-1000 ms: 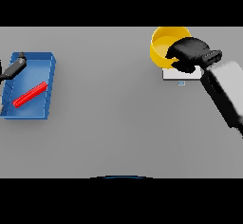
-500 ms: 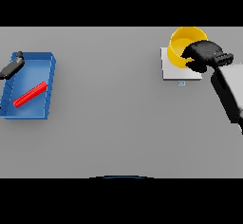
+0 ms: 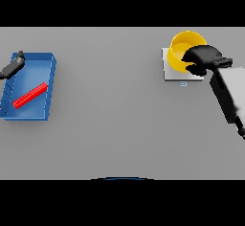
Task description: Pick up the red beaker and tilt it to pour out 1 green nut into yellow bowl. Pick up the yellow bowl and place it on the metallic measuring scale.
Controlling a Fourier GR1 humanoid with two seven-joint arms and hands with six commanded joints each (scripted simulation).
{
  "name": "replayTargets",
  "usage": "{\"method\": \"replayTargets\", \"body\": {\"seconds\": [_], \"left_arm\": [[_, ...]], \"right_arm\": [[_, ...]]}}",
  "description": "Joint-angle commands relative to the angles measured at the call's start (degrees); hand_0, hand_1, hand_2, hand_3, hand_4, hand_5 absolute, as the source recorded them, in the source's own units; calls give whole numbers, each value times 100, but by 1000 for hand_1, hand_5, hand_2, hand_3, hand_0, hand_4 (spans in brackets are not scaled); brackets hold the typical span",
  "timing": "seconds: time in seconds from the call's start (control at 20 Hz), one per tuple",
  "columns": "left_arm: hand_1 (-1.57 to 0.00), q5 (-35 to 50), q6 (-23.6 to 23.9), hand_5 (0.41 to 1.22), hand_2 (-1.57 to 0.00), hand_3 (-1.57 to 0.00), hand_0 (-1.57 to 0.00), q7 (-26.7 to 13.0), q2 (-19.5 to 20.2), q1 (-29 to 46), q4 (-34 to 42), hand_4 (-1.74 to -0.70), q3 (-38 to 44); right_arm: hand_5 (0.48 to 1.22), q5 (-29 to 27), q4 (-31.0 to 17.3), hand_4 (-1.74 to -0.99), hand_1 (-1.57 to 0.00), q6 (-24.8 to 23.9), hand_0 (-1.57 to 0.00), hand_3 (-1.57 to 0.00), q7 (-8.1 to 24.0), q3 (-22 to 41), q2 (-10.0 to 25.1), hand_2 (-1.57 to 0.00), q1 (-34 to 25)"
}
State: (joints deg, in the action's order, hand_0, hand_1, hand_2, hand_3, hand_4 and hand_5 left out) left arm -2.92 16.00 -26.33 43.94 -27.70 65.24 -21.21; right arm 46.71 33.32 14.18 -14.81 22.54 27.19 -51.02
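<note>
Over the last second the right hand (image 3: 205,60) has carried the yellow bowl (image 3: 184,50) to the right and settled it over the metallic measuring scale (image 3: 172,72) — the placing step looks all but done, with only the release left. Its fingers are curled over the bowl's near rim, grasping it. The scale's plate shows below and to the left of the hand; a small bluish display sits on its near edge, too small to read. No other writing is legible. Far across the table, the left hand (image 3: 13,65) rests at a blue tray (image 3: 48,84) — whether it is open or closed cannot be told.

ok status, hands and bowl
Right hand shut on yellow bowl, bowl over the scale. Left hand idle by blue tray. Nothing in the way.
</note>
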Motion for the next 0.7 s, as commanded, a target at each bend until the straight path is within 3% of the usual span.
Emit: {"method": "replayTargets", "body": {"seconds": [0.0,0.1,0.15,0.25,0.35,0.5,0.65], "left_arm": [[1,-20,22,667,1,1,1,31,-5,25,14,-724,-14],[1,-37,34,671,1,1,1,-17,-59,-20,-52,-724,-34],[1,-50,37,671,1,1,1,1,-47,1,-80,-722,-36],[1,-35,31,668,1,1,1,15,-84,12,-55,-719,-52],[1,-51,36,666,1,1,1,-29,-137,-96,-156,-718,-54],[1,-31,23,662,1,1,1,-15,-96,-44,-119,-724,-38],[1,-34,51,664,1,1,1,-41,-114,-53,-147,-722,-32]], "right_arm": [[1221,2,-36,-1734,-1501,17,-1448,-1390,-55,1,1,-1382,-17],[1221,-50,21,-1737,-1484,70,-1492,-1097,-59,-40,-22,-1450,-10],[1221,-62,67,-1688,-1337,116,-1439,-990,-69,-62,14,-1286,8],[1080,-9,58,-1629,-882,180,-990,-796,60,-13,-14,-921,11],[987,95,29,-1593,-564,272,-634,-661,-29,97,23,-660,-43],[909,188,-62,-1560,-288,219,-324,-506,-171,185,-2,-381,-78],[856,158,-35,-1546,-147,141,-165,-394,-248,154,-5,-195,-79]]}}
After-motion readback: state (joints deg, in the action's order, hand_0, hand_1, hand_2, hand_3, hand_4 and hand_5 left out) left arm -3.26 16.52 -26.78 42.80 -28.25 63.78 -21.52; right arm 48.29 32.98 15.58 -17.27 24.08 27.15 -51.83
